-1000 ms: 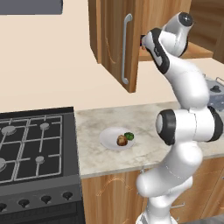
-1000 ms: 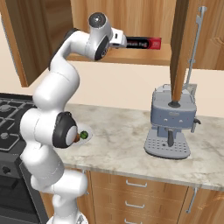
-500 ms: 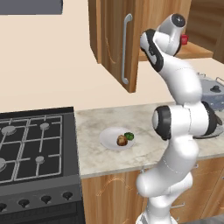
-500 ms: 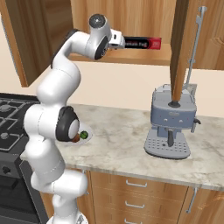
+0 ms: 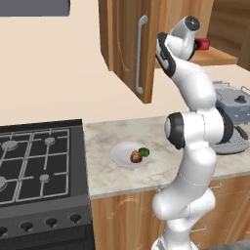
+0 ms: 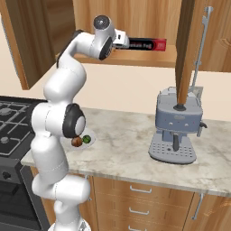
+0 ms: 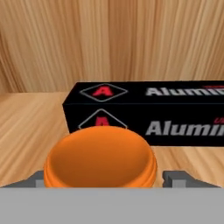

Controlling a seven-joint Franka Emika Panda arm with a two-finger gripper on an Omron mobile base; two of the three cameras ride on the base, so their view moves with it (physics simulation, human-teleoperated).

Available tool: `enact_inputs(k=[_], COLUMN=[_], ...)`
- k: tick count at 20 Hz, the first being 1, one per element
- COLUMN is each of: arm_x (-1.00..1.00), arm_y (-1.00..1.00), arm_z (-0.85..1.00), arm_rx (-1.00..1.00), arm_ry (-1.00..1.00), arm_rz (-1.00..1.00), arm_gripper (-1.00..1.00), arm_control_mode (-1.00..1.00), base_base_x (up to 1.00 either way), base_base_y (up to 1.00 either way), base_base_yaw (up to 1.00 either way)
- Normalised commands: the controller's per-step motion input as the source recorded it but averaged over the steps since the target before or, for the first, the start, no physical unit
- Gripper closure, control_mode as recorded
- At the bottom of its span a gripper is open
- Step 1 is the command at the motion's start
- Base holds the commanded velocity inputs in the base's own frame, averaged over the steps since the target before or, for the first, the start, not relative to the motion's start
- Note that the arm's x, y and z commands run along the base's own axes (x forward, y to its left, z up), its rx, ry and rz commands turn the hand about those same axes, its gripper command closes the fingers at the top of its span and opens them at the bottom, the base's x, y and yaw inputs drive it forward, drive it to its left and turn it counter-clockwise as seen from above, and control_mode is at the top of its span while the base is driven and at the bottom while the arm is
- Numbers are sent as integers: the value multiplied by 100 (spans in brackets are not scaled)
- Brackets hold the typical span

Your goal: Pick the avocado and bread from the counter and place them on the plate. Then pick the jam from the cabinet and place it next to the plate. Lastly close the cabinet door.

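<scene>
Step in hand: fetching the jam (image 7: 100, 156) from the cabinet (image 6: 135, 27); by the look of the tabletop, the first two placements are done.
Jam: on the cabinet's inner shelf, close under the hand camera, its orange lid large at the bottom of the hand view, just in front of the black-and-red aluminium foil box (image 7: 148, 111).
End effector (image 7: 105, 177): reached into the open cabinet, one grey fingertip either side of the jar. I cannot tell whether the tips press the jar or merely flank it.
Avocado (image 5: 144, 152) and bread (image 5: 135, 156): both on the white plate (image 5: 119, 157), side by side, on the tabletop (image 5: 122, 178) beside the gas stove (image 5: 34, 161).
Risk, grip: if the tips sit only at the lid's rim, the rounded jar may slip or tip on lifting.
Risk, neighbour: the foil box lies so near behind the jar that any forward push could shove it along the shelf.
Risk, exit: the open cabinet door (image 6: 187, 49) hangs over the espresso machine (image 6: 176, 128); a careless swing out could clip either.
Hand view adds: the jar between the fingertips and the box's lettering.
Base views add: the arm's high reach, the loaded plate below, and the left door (image 5: 129, 46) standing open.
</scene>
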Motion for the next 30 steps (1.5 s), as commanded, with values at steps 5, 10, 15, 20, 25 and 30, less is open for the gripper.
enact_inputs(k=[5, 10, 15, 20, 25, 30], arm_x=[2, -45, -74, -92, -100, -100], arm_y=[0, 0, 0, 0, 0, 0], arm_z=[-2, -26, -9, 0, 0, -2], arm_rx=[0, 4, 2, 0, 4, 1], arm_ry=[0, -1, -9, -15, -12, -4], arm_rz=[0, 0, 0, 0, 1, 1], arm_gripper=[100, 100, 100, 100, 100, 100], arm_control_mode=[-100, -100, -100, -100, -100, -100], base_base_x=[0, 0, 0, 0, 0, 0], base_base_y=[0, 0, 0, 0, 0, 0], base_base_yaw=[0, 0, 0, 0, 0, 0])
